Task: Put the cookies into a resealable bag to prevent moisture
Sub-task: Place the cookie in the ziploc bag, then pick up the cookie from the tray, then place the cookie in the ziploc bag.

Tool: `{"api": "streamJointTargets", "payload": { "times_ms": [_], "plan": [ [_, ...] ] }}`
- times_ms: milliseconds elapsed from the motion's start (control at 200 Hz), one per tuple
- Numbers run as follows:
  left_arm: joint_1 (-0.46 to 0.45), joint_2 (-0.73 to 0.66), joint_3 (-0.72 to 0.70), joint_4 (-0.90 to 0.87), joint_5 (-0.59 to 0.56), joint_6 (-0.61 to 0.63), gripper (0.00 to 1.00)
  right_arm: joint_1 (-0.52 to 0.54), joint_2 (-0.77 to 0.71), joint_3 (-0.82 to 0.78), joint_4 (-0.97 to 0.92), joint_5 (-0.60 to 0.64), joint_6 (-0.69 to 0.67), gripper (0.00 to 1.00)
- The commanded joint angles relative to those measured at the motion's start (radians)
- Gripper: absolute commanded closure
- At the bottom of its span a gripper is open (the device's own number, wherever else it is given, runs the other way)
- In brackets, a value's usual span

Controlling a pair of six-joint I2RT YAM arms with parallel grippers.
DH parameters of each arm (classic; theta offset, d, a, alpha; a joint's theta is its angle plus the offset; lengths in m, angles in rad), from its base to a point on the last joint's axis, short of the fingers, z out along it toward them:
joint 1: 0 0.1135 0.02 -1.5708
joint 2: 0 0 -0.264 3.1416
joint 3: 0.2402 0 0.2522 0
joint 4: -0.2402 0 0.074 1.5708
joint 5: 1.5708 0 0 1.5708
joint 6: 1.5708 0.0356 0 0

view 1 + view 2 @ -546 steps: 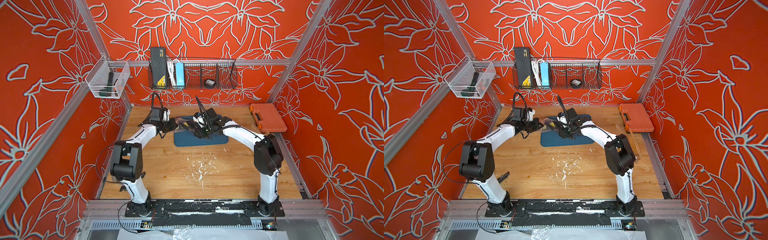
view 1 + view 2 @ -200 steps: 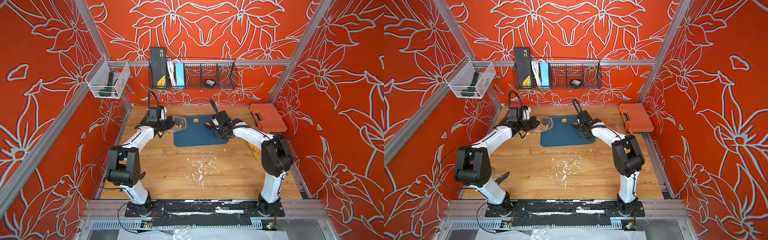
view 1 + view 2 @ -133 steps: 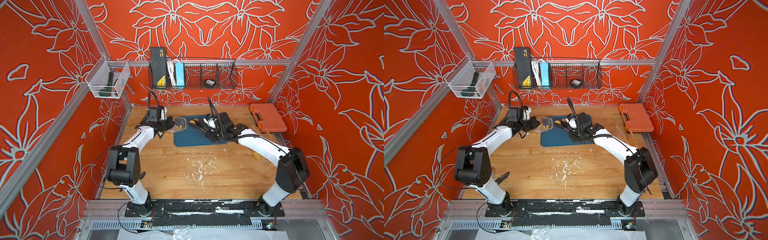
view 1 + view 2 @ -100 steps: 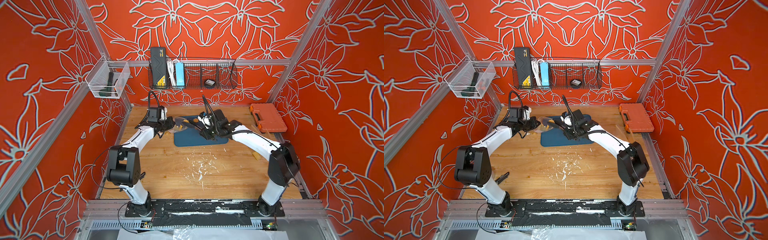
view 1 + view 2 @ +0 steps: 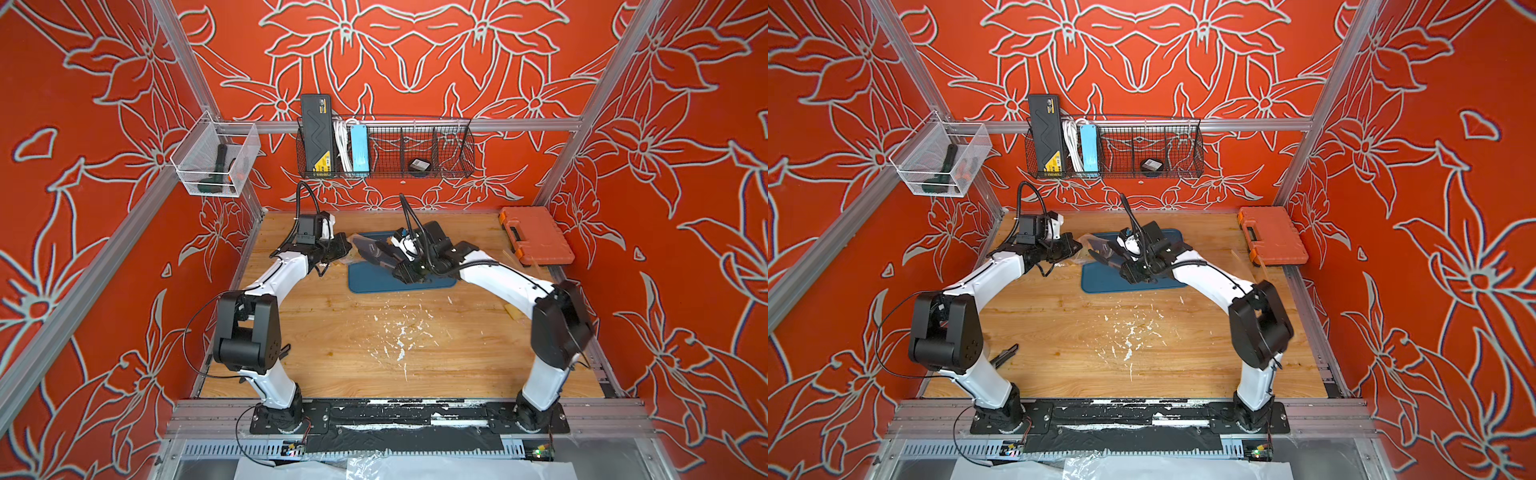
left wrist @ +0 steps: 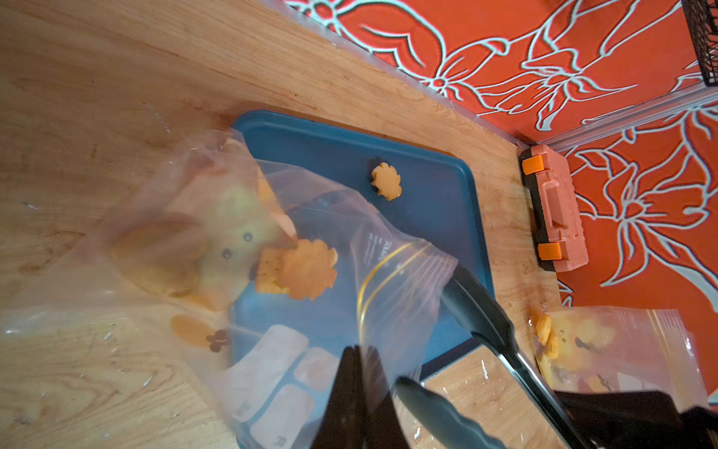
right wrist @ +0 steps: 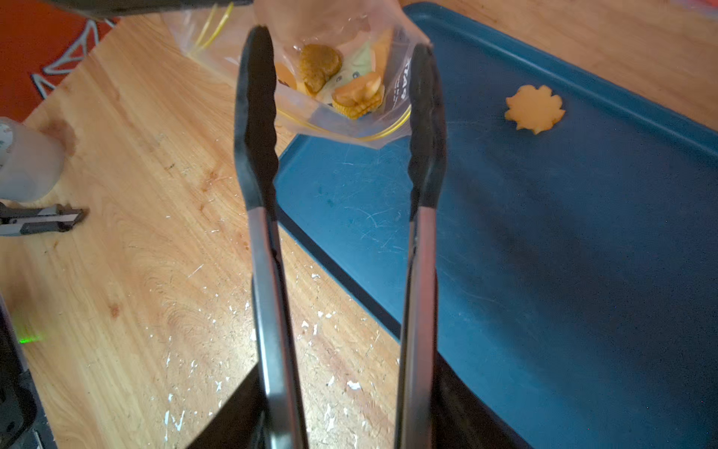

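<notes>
The resealable bag [image 6: 392, 280] is clear with a yellow zip line, and my left gripper [image 6: 356, 350] is shut on its rim and holds the mouth up over the left end of the blue tray [image 6: 439, 217]. Several cookies [image 7: 357, 97] lie inside it, among them a brown heart [image 7: 320, 68]. One flower cookie [image 7: 534, 109] lies loose on the tray. My right gripper [image 7: 342, 408] is shut on black tongs [image 7: 256, 116]. The tongs' tips are spread at the bag's mouth with nothing between them. Both top views show the grippers meeting at the bag [image 5: 357, 241].
An orange tool case [image 5: 536, 241] sits at the table's back right corner. A second printed bag [image 6: 606, 350] with biscuits lies right of the tray. A box cutter [image 7: 39, 221] lies near the left arm's base. White flecks [image 5: 399, 332] dot the table's middle.
The right arm has swung the tongs left from the tray's right side to the bag's mouth, and the tongs have spread open. The left gripper has kept the bag still.
</notes>
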Motion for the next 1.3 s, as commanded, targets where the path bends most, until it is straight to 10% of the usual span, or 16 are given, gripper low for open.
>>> {"api": "streamJointTargets", "payload": {
  "times_ms": [0, 796, 1296],
  "plan": [
    [0.002, -0.006, 0.0, 0.008, -0.014, 0.0, 1.0, -0.004, -0.066, -0.098, 0.09, 0.137, 0.051, 0.43],
    [0.002, -0.082, -0.043, 0.058, -0.06, 0.001, 1.0, -0.08, 0.523, 0.478, -0.204, 0.363, -0.007, 0.48],
    [0.0, -0.052, -0.029, 0.055, 0.017, -0.009, 1.0, -0.01, -0.074, -0.073, 0.06, 0.289, -0.008, 0.61]
  ]
}}
